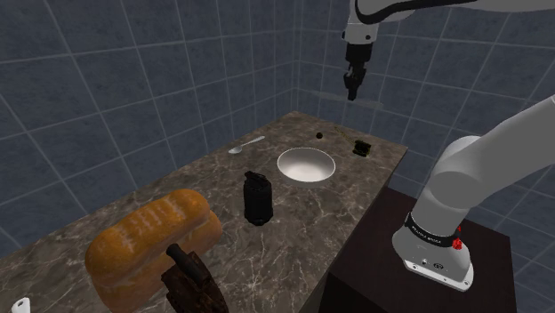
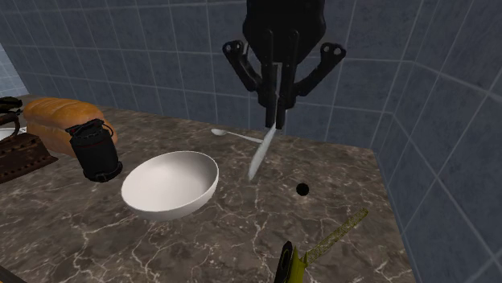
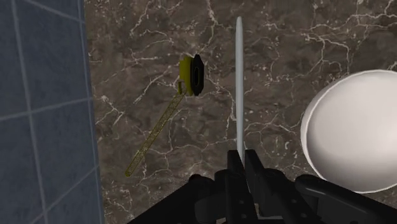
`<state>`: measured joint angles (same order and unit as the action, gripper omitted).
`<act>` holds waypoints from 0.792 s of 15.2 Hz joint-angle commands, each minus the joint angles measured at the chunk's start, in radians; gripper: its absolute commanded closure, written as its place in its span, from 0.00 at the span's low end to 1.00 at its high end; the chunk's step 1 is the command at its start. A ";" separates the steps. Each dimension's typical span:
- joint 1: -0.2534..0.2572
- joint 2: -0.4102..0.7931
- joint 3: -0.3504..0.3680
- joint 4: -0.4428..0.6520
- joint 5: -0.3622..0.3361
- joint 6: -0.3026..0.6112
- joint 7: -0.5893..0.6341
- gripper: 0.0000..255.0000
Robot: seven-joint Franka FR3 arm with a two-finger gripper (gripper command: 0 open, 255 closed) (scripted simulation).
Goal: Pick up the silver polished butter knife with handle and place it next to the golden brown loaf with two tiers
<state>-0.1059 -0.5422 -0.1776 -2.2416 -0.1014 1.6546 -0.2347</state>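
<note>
Above the counter beside the round white bowl (image 2: 170, 186), the black claw (image 2: 276, 120) clasps the slim silver butter knife (image 2: 262, 153), already lifted; placing it beside the golden-brown two-tier loaf (image 1: 156, 236) is not yet done.

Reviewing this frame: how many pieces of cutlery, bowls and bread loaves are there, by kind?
Cutlery: 2, the knife clasped in the end effector and the spoon on the counter
Bowls: 1, white
Loaves: 1
Total: 4
</note>
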 commanded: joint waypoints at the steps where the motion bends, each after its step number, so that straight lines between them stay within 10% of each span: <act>1: 0.001 0.005 0.002 0.032 0.002 -0.028 0.000 1.00; 12: 0.080 -0.120 0.199 -0.055 0.118 -0.072 0.236 1.00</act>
<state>-0.0338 -0.6521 0.0020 -2.2901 0.0031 1.5857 -0.0238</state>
